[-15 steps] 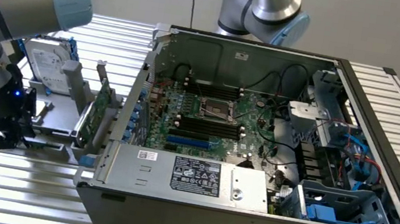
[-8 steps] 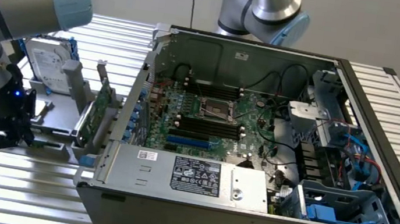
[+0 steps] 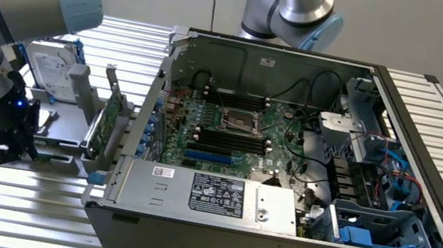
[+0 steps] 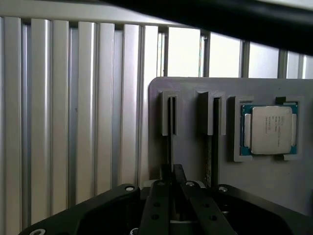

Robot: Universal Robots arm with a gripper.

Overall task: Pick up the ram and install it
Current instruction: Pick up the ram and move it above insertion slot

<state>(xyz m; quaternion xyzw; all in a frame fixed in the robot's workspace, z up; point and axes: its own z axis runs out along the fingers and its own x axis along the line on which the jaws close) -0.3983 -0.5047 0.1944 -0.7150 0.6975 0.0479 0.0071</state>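
Observation:
The ram (image 4: 170,131) stands on edge in one slot of a grey holder (image 4: 195,88) and shows as a thin dark stick. My gripper (image 4: 172,172) is down on it, with both black fingers pressed together around its near end. A second thin stick (image 4: 213,147) stands in the neighbouring slot. In the exterior view my gripper (image 3: 5,151) is low over the grey holder (image 3: 58,140), at the exterior view's left of the open computer case (image 3: 275,236). The motherboard's black slots (image 3: 232,142) lie inside the case.
A processor chip (image 4: 271,128) rests in a pocket of the holder beside the slots. A green expansion card (image 3: 109,122) and a silver hard drive (image 3: 51,71) stand upright between my gripper and the case. A second arm (image 3: 294,10) stands behind the case. The table is ribbed aluminium (image 3: 9,211).

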